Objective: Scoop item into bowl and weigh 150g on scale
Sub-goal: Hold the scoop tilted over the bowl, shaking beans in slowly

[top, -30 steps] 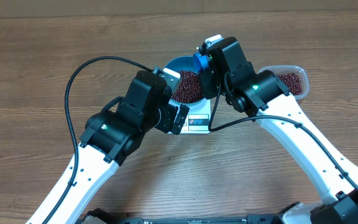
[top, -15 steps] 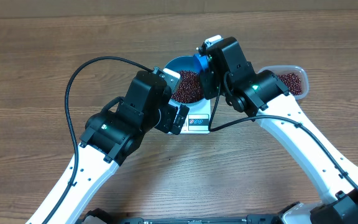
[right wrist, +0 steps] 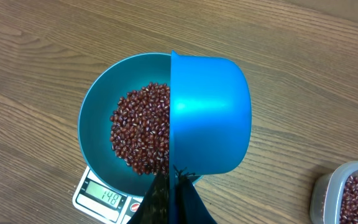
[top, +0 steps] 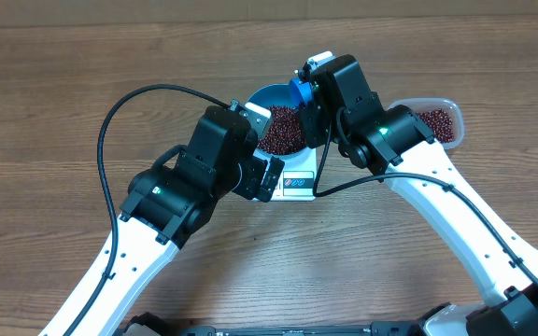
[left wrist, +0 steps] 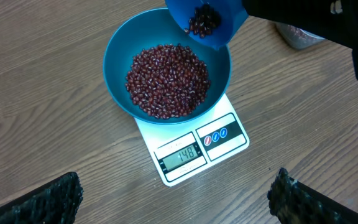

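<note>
My right gripper (right wrist: 171, 198) clamps shut on the small blue plastic scoop (right wrist: 210, 118), tilted over the deep blue bowl (left wrist: 118, 59) of dark red-brown beans (left wrist: 166, 81) on the white square scale (left wrist: 229, 134). My left gripper (left wrist: 176, 202) gapes empty. The display (left wrist: 180, 155) reads 148. Overtilting would likely dump beans and overshoot.

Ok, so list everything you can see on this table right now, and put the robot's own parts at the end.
beans: many, dark red-brown, heaped in the bowl; a few more in the scoop, more in the tub
bowl: one, bright blue, standing on the scale
scale: one, white, mid-table, display reads 148
scoop: one, blue, tipped over the bowl's rim
tub: one, clear plastic, right of the scale
table: one, brown wood, under everything
cables: two, black, one looping off each arm
left arm: one, white and black, jaws wide open over the scale's front
right arm: one, white and black, jaws shut on the scoop's handle
</note>
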